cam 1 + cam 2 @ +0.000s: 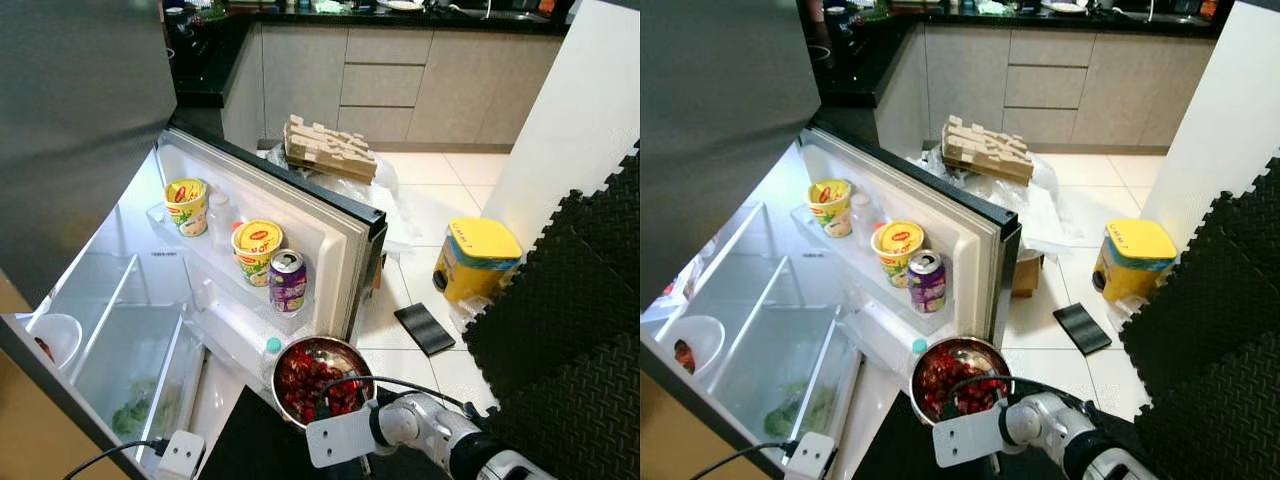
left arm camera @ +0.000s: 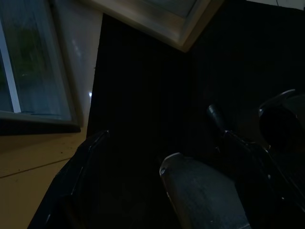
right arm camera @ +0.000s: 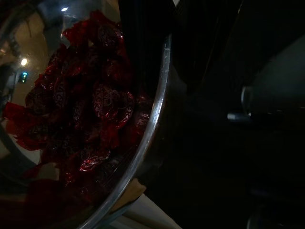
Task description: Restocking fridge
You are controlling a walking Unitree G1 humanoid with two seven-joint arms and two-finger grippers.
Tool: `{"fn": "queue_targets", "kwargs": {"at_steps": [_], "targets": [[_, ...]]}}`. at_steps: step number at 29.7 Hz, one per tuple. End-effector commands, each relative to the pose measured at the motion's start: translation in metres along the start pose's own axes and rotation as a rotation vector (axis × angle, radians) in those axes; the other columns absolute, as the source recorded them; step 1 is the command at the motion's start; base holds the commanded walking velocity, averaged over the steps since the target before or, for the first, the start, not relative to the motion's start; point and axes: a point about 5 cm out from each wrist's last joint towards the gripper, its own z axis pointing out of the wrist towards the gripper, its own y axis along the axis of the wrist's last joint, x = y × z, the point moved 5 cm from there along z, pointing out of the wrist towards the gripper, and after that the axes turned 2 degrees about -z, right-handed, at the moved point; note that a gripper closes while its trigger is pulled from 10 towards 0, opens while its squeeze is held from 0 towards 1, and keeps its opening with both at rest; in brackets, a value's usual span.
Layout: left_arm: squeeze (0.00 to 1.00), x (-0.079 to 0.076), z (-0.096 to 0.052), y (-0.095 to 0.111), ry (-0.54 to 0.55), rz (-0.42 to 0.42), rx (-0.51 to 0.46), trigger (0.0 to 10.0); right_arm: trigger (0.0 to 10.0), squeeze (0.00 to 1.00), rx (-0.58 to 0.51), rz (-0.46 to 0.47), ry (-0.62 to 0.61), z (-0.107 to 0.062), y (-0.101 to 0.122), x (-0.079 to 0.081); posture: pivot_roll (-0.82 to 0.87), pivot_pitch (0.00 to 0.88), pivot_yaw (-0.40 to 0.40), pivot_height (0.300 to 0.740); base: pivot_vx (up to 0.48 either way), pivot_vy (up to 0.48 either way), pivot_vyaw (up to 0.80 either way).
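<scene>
My right gripper is shut on the near rim of a round metal bowl heaped with red wrapped sweets. The bowl is held low in front of the open fridge, by the outer end of the door's bottom shelf. In the right wrist view the steel rim runs across the frame with a dark finger over it. On the door shelf stand two yellow cup noodles, a small white bottle and a purple drink can. My left gripper hangs idle over a dark mat, fingers apart.
Glass crisper drawers with some greens and a white bowl sit inside the fridge. A teal-capped bottle stands beside the metal bowl. On the floor lie a yellow tub, cardboard, a black pad and foam mats.
</scene>
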Motion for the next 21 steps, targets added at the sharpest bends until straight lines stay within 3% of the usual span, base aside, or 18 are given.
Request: {"fn": "queue_targets", "kwargs": {"at_steps": [1,7,9,15,17,20,21], "targets": [[0.0,0.0,0.0,0.0,-0.001,0.006,0.006,10.0,10.0,0.0,0.014,-0.026,-0.079,-0.007,-0.001,-0.023,-0.02,0.0,-0.046,0.74,0.0,0.0,0.0],[0.0,-0.001,0.0,0.0,-0.003,0.007,0.004,10.0,10.0,0.0,0.096,-0.008,-0.113,-0.019,-0.025,-0.033,-0.02,0.0,-0.049,0.74,0.0,0.0,0.0],[0.0,-0.001,0.001,0.0,-0.005,0.008,0.003,10.0,10.0,0.0,0.143,0.016,-0.139,-0.03,-0.043,-0.039,-0.02,0.0,-0.048,0.74,0.0,0.0,0.0],[0.0,-0.002,0.001,0.001,-0.006,0.008,0.001,10.0,10.0,0.0,0.181,0.033,-0.161,-0.039,-0.056,-0.044,-0.02,0.0,-0.048,0.74,0.0,0.0,0.0],[0.0,-0.002,0.001,0.001,-0.008,0.008,-0.002,10.0,10.0,0.0,0.256,0.072,-0.211,-0.058,-0.082,-0.051,-0.02,0.0,-0.051,0.74,0.0,0.0,0.0],[0.0,-0.002,0.001,0.001,-0.008,0.008,-0.002,10.0,10.0,0.0,0.256,0.072,-0.211,-0.058,-0.082,-0.051,-0.02,0.0,-0.051,0.74,0.0,0.0,0.0],[0.0,-0.003,0.001,0.001,-0.009,0.007,-0.003,10.0,10.0,0.0,0.307,0.095,-0.249,-0.071,-0.098,-0.055,-0.02,0.0,-0.054,0.74,0.0,0.0,0.0]]}}
